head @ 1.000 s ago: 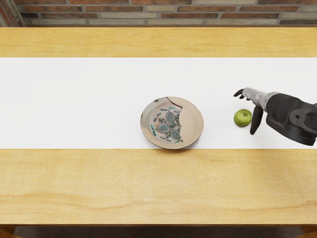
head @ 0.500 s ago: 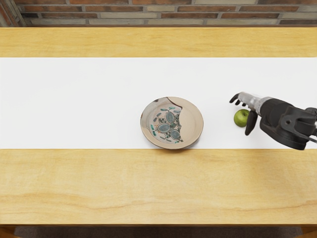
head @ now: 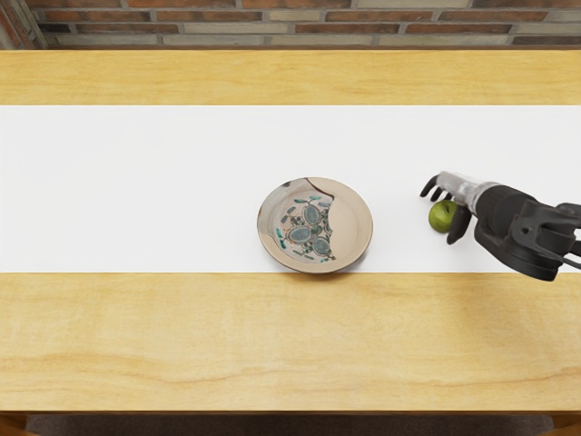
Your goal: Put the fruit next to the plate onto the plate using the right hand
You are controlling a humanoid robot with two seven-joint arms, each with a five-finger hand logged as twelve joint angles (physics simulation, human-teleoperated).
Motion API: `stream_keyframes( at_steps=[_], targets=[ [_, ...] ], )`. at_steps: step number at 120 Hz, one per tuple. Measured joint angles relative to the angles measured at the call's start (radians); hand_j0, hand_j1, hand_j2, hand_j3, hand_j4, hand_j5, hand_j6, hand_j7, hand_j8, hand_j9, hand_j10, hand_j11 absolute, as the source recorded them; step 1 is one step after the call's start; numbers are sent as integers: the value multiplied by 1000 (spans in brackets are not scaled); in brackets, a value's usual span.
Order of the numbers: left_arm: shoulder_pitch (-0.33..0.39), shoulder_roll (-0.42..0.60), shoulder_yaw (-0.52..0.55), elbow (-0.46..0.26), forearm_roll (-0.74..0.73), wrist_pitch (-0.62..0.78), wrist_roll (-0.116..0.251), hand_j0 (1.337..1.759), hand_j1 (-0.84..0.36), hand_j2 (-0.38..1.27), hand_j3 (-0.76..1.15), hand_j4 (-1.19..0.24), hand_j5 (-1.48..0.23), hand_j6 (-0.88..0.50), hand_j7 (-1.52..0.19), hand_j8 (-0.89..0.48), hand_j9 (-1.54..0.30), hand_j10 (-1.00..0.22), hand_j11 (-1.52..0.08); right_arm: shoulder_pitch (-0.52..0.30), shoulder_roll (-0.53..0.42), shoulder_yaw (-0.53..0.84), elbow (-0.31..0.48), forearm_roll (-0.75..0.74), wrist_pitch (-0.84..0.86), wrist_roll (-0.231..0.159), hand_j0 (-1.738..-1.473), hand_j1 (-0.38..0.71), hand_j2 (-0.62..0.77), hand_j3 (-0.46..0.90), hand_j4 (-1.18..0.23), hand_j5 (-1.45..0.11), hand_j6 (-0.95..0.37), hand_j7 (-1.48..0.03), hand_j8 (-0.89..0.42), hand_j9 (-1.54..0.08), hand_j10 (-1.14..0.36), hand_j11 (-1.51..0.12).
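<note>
Reaching stage: right hand [head: 453,198] hovers over the green apple [head: 440,216], fingers [head: 428,188] spread, not clamped on it, thumb just beside its near side. Apple sits on the white runner [head: 136,182], right of the plate [head: 356,218] and apart from it. To do this well, lower the palm, wrap the fingers evenly before lifting, and don't nudge the apple or it will likely roll.

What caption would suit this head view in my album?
Open right hand hovers over a green apple beside the patterned plate.
</note>
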Motion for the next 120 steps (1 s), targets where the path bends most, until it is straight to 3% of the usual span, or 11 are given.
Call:
stream_keyframes(
  at_steps=[37,45,61,87,120],
  targets=[
    [0,0,0,0,0,0,0,1658,349,0,0,0,0,0,0,0,0,0,0,0,5,3,3,-1,-1,0,-1657,201,-82,0,-469,-613,-472,-609,-470,-612,-469,-612],
    [0,0,0,0,0,0,0,1658,349,0,0,0,0,0,0,0,0,0,0,0,5,2,3,-1,0,0,-1656,229,-73,0,-501,-665,-507,-657,-427,-664,-502,-664],
    [0,0,0,0,0,0,0,1658,349,0,0,0,0,0,0,0,0,0,0,-1,2,5,3,2,0,0,-1655,282,57,1,-591,-809,-446,-787,-358,-806,-516,-805],
    [0,0,0,0,0,0,0,1658,349,0,0,0,0,0,0,0,0,0,0,0,-4,14,3,4,3,0,-1655,308,269,1,-687,-979,-457,-932,-327,-975,-525,-977],
    [0,0,0,0,0,0,0,1658,349,0,0,0,0,0,0,0,0,0,0,6,20,83,3,15,6,2,-1658,326,330,3,-705,-1095,-403,-994,-268,-1091,-481,-1110]
  ],
)
